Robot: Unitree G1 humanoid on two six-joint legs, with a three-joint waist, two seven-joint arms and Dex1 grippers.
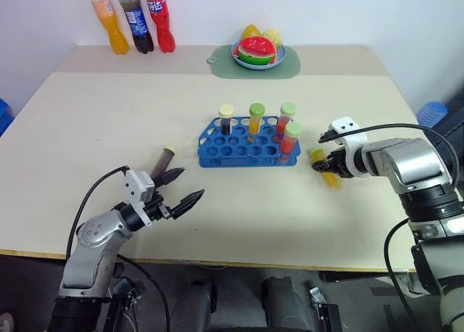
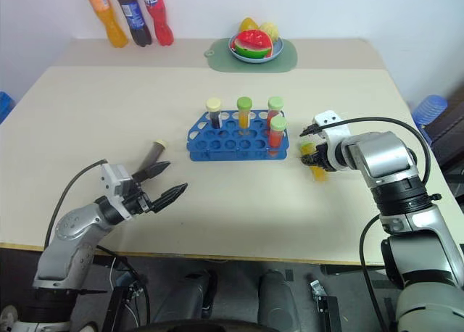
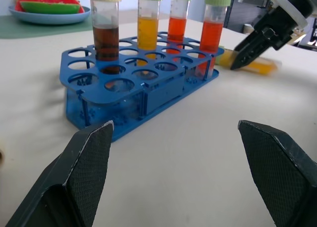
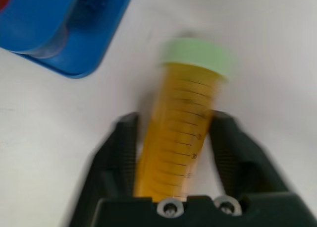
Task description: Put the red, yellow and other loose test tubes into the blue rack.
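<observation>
The bright blue plastic rack (image 1: 249, 145) with its grid of round holes stands near the middle of the cream bench (image 1: 87, 114), holding four capped tubes upright. Just beside its right end, the right gripper (image 4: 171, 155) pinches a clear yellow-orange test tube (image 4: 181, 128) with a pale green cap, lying on the bench. Toward the front left edge, the left gripper (image 1: 181, 189) hangs spread wide, with a dark brown test tube (image 1: 164, 160) lying just beyond it.

Beige table (image 1: 109, 107) w/ rack (image 1: 239, 147), bottles (image 1: 134, 20)
</observation>
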